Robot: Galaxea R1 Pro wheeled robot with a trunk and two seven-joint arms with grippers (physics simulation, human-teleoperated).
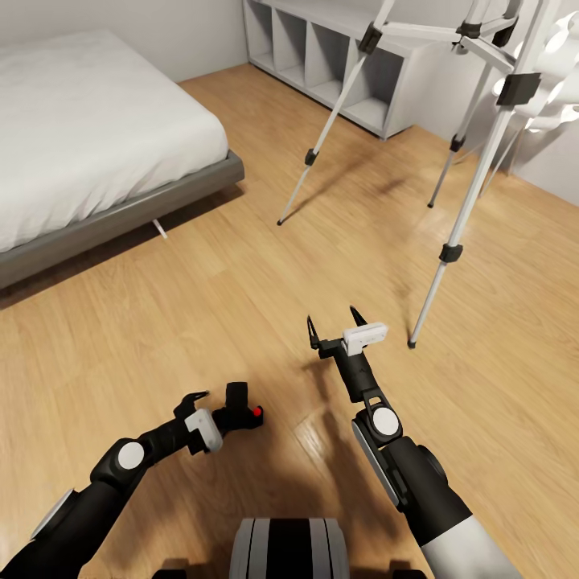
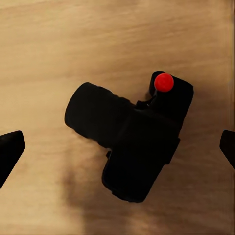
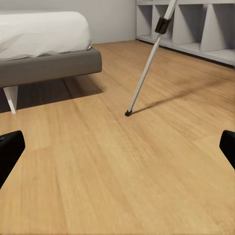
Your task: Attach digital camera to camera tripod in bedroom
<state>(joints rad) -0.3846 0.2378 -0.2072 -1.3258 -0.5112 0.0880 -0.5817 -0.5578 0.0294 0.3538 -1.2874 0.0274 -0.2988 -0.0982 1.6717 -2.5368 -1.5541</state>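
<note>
The digital camera [image 1: 241,408] lies on the light wood floor, a small black box with a red button [image 2: 164,82] and a stubby lens [image 2: 90,112]. My left gripper [image 1: 215,404] hangs open over it, with its fingertips [image 2: 11,147] wide apart on either side of the camera and not touching it. The camera tripod [image 1: 474,185] stands ahead to the right on thin silver-white legs with black clamps; its head is cut off by the frame's edge. One tripod leg [image 3: 144,73] also shows in the right wrist view. My right gripper [image 1: 333,320] is open and holds nothing, low over the floor short of the nearest tripod foot [image 1: 412,344].
A grey-framed white bed [image 1: 80,129] fills the left side. A grey open shelf unit [image 1: 338,64] runs along the far wall behind the tripod. A white ball-cluster lamp [image 1: 559,56] stands at the right edge. Bare floor lies between bed and tripod.
</note>
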